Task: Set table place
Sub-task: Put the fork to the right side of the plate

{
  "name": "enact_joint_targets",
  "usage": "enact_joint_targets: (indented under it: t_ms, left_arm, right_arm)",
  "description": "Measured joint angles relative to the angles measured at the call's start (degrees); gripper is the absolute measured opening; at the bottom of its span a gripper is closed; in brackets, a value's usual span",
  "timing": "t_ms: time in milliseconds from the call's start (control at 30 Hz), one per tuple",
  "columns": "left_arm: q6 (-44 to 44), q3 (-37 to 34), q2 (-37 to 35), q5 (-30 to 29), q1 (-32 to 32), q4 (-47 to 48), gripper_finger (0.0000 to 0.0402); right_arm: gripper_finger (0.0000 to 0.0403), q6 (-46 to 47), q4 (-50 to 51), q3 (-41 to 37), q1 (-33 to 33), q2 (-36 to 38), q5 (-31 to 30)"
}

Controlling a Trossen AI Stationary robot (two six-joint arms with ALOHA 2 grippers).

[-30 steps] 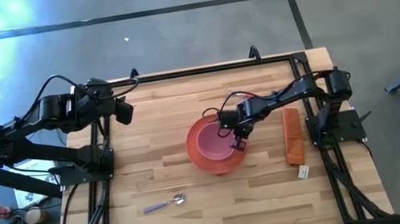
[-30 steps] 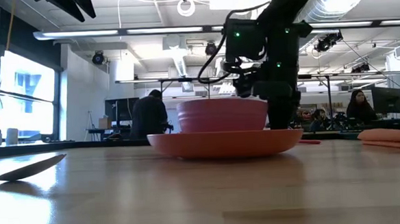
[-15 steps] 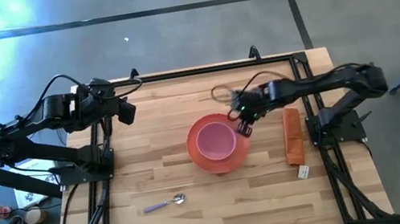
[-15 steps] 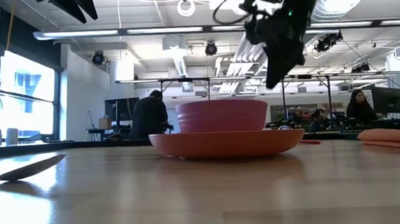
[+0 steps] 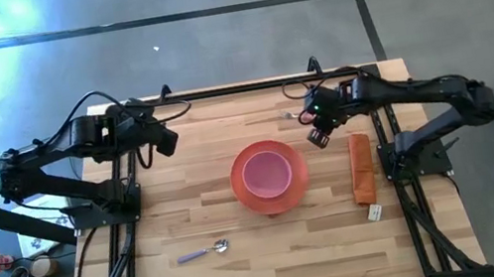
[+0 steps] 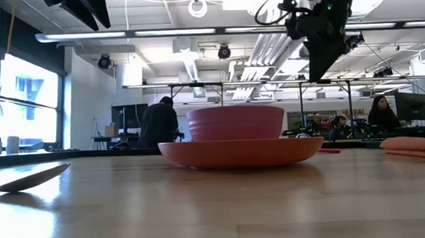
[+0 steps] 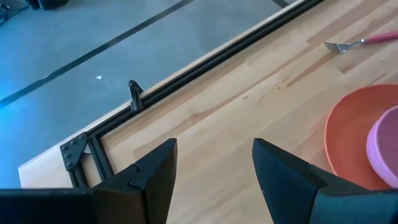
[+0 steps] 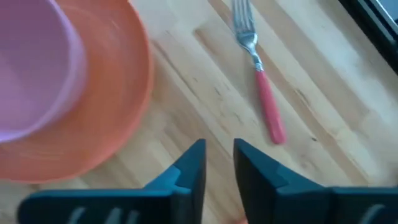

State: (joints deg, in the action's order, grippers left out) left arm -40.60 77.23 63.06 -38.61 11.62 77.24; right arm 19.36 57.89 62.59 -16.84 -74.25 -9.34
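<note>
The pink bowl (image 5: 267, 171) stands in the round orange plate (image 5: 240, 188) at the middle of the wooden table (image 5: 247, 259). The pink-handled fork (image 8: 269, 112) lies flat near the far edge, also in the left wrist view (image 7: 360, 42). The lilac-handled spoon (image 5: 204, 252) lies flat toward the near left. My right gripper (image 5: 319, 134) hangs above the table between plate and fork, its fingers a narrow gap apart (image 8: 219, 165), holding nothing. My left gripper (image 5: 167, 142) is open and empty above the far left (image 7: 214, 168).
A folded orange cloth strip (image 5: 362, 168) lies at the right, with a small white tag (image 5: 375, 211) at its near end. The black rail frame (image 5: 249, 87) runs along the far edge. Bare wood lies between the plate and the left gripper. People sit beyond the table.
My right gripper has left the bowl's right rim, risen, and gone toward the far right of the table, ending near the fork. The bowl and plate have stayed where they were. My left gripper has edged a little toward the table's middle.
</note>
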Motion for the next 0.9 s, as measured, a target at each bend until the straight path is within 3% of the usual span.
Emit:
enact_joint_targets:
  t_ms: [167, 333, 667, 900]
  left_arm:
    - [-0.2, 0.02, 0.23, 0.38, 0.0, -0.67, 0.0198]
    - [-0.21, 0.02, 0.18, 0.67, 0.0, -0.67, 0.0198]
    - [-0.84, 0.02, 0.16, 0.68, 0.0, -0.67, 0.0198]
    - [-1.9, 0.02, 0.16, 1.77, 0.0, -0.64, 0.0198]
  right_arm:
    - [0.012, -3.35, 0.11, -1.62, -3.46, -1.77, -0.87]
    - [0.0144, -9.08, -3.35, -5.09, -9.7, -3.27, 5.22]
    - [0.0147, -24.87, -13.98, -7.15, -19.69, -13.55, 11.93]
    - [0.0147, -31.97, -16.44, -5.55, -22.69, -23.04, 11.68]
